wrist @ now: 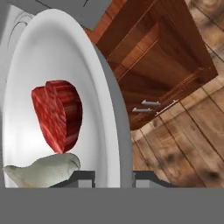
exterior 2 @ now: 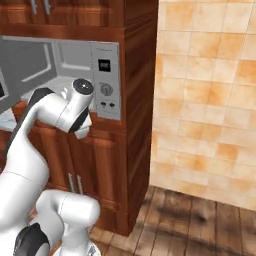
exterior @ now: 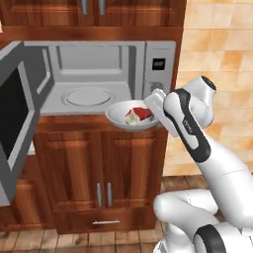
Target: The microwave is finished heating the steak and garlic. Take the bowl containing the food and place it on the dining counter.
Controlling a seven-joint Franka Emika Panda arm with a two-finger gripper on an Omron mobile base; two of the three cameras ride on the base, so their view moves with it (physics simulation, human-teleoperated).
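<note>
bowl before open microwave

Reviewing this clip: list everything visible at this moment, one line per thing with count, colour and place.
microwave: one, silver-grey, built into the wooden cabinets, door swung open to the left, glass turntable bare
bowl: one, white, held out in front of the microwave opening, above the lower cabinet doors
steak: one, red, in the bowl
garlic: one, off-white, in the bowl beside the steak
lower cabinet: wooden, two doors with metal handles
tiled wall: orange-beige, right of the cabinets
floor: wooden planks
gripper: one, shut on the bowl's rim
</note>
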